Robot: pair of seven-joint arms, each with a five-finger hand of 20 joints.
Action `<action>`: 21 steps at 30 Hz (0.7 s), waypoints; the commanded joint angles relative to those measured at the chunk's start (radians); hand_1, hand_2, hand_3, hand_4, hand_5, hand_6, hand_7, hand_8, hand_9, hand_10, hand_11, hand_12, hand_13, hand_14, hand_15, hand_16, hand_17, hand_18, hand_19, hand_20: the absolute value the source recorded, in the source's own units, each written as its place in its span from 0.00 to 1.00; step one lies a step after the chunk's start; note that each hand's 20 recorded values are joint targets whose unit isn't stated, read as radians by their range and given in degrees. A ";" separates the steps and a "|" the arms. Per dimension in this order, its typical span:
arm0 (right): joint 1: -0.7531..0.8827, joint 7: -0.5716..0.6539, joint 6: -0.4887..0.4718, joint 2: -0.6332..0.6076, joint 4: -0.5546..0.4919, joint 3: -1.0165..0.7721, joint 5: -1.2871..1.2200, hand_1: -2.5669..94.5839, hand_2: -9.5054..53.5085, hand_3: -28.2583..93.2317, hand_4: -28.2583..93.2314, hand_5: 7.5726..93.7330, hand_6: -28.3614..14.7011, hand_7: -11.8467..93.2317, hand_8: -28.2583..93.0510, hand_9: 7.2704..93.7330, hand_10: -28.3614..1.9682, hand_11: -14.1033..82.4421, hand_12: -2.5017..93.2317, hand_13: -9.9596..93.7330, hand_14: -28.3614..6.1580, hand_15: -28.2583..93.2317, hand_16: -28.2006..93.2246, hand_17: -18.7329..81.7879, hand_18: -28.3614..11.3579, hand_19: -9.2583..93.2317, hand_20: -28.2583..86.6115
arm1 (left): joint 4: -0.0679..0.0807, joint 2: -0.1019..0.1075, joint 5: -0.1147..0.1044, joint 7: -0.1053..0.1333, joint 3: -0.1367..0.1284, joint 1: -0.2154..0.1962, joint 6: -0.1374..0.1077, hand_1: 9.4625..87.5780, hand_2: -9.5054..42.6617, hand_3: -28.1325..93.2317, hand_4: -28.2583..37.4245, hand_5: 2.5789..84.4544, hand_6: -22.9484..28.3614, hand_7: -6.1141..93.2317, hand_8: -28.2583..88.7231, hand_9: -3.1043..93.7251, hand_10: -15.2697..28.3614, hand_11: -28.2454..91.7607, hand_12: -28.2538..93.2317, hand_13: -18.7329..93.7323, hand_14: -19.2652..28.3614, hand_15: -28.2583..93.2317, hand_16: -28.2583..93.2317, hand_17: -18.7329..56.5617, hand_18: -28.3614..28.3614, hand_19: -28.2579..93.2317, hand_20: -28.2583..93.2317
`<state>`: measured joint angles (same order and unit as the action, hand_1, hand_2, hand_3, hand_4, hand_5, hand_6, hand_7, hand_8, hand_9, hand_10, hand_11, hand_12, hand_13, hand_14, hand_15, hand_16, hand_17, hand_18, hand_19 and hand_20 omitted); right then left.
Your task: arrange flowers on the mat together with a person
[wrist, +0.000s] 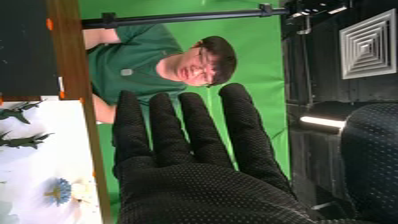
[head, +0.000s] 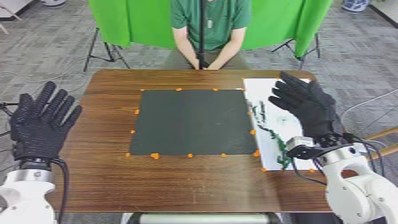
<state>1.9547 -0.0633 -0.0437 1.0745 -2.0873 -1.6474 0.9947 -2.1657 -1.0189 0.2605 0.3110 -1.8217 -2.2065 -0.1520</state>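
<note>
Right hand (head: pixel 311 107), black-gloved: hangs above the white sheet (head: pixel 258 89) along the table's (head: pixel 98 125) right side, fingers straight, slightly apart. Left hand (head: pixel 43 125), matching: fingers straight, spread, by the left edge. Green-stemmed flowers (wrist: pixel 25 142), one blue (wrist: pixel 60 191): lie on the sheet. Dark mat (head: pixel 191 122): lies flat, beside it.

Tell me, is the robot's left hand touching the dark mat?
Apart. The head view shows a wide strip of brown table between the left hand and the near side of the dark mat.
</note>
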 commanded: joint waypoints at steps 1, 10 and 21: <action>-0.001 0.009 -0.003 -0.006 -0.004 -0.002 0.010 0.11 0.37 0.82 0.02 0.33 0.55 0.19 0.18 0.30 0.35 0.17 0.17 0.35 0.36 0.27 0.41 0.28 0.26 0.35 0.34 | 0.003 -0.004 -0.013 0.007 -0.001 -0.017 0.010 0.23 0.47 0.74 0.00 0.38 0.56 0.15 0.16 0.27 0.62 0.33 0.27 0.28 0.60 0.34 0.19 0.16 0.72 0.43 0.33; 0.018 0.124 0.270 -0.052 -0.060 0.049 0.398 0.15 0.29 0.82 0.03 0.31 0.53 0.19 0.18 0.26 0.32 0.16 0.18 0.32 0.34 0.26 0.41 0.28 0.27 0.36 0.34 | 0.002 -0.009 -0.018 0.005 0.001 -0.021 0.008 0.23 0.47 0.74 0.00 0.38 0.56 0.15 0.16 0.27 0.62 0.33 0.27 0.29 0.60 0.34 0.19 0.16 0.72 0.43 0.33; 0.108 0.293 0.280 -0.101 -0.119 0.004 0.937 0.21 0.08 0.82 0.06 0.27 0.51 0.19 0.18 0.23 0.30 0.15 0.19 0.28 0.33 0.26 0.41 0.25 0.31 0.39 0.32 | -0.003 -0.011 -0.021 0.015 -0.007 -0.031 0.005 0.23 0.47 0.74 0.00 0.38 0.56 0.15 0.16 0.27 0.63 0.33 0.27 0.29 0.60 0.34 0.19 0.16 0.72 0.43 0.33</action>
<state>1.9950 0.1882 0.2402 1.0162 -2.1803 -1.6189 1.6052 -2.1670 -1.0216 0.2480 0.3178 -1.8257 -2.2150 -0.1508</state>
